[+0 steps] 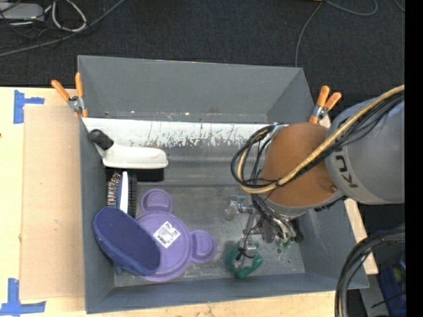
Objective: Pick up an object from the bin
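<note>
Gripper [248,248] sat low, right over a small green lump [242,265] on the bin [198,98] floor, lower middle-right of frame; couldn't tell if it was clamped; lift not done yet, I'd guess

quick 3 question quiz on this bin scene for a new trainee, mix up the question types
1. True or false: the gripper is over the small green thing in the bin.
2. Multiple choice: what lies partly on the purple mouse-shaped plate? A) dark blue oval pouch B) yellow sponge C) red cup
3. Fill in: in the camera view, the white brush lies toward the bin's upper ____ corner.

Key: 1 true; 2 A; 3 left
</note>
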{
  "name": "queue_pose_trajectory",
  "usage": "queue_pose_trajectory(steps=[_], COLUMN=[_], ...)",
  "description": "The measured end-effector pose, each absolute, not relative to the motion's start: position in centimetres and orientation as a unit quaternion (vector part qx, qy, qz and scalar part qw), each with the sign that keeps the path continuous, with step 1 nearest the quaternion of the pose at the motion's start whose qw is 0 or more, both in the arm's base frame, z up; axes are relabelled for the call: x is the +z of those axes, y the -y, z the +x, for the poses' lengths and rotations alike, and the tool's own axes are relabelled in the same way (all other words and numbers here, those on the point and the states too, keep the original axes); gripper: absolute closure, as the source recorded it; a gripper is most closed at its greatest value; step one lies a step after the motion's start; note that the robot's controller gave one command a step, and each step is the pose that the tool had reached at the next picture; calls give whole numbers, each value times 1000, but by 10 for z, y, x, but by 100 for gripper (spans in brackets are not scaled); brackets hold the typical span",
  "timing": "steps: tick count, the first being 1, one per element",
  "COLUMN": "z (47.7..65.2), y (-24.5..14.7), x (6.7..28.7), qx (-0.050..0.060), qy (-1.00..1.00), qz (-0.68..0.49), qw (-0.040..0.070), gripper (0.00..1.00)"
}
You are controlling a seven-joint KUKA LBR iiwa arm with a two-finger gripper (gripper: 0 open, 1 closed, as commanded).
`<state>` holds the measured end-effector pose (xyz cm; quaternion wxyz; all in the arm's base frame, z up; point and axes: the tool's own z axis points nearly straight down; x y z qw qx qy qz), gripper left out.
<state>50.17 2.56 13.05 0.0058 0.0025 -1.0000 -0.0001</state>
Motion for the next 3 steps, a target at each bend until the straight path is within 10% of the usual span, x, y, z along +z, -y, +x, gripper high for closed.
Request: queue_pose_trajectory(steps=[1,2,3], z=[504,481,478], y=[-25,6,12], x=[135,82,99], qx=[0,-1,-1], qy=[1000,990,977], qz=[2,139,212], qw=[2,1,0], gripper=[0,0,0])
